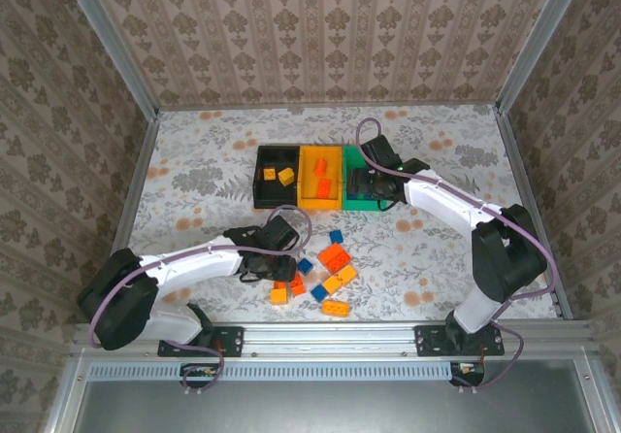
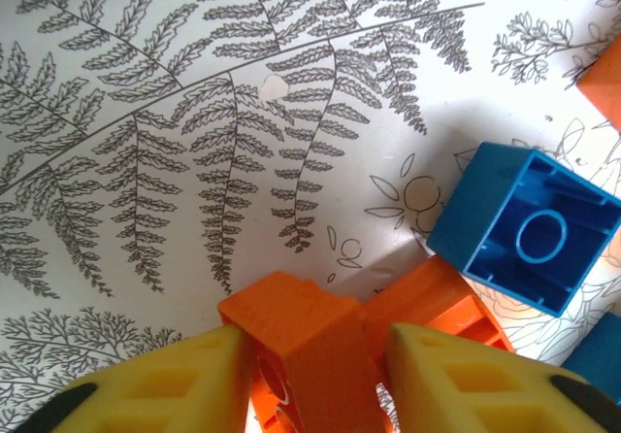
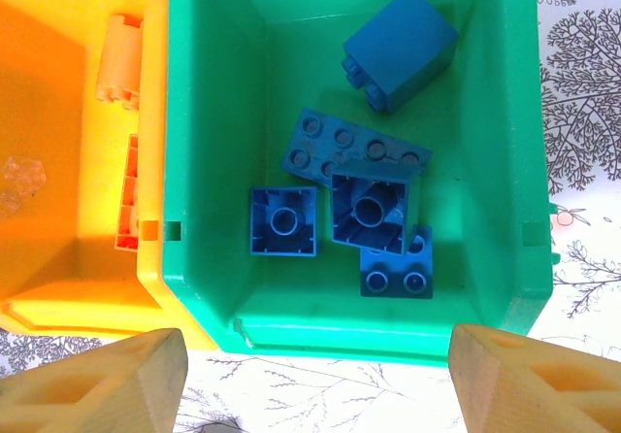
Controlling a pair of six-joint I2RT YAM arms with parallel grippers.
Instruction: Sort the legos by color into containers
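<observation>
Left jaws clamped on red-orange lego (image 2: 309, 341); right jaws wide apart, empty, above green bin (image 3: 485, 161)

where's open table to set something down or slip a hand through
Bare table lies left of the black bin, along the far wall behind the bin row, and between the loose legos and the right arm. Crowded: around the legos, where the left gripper grips an orange lego.
</observation>
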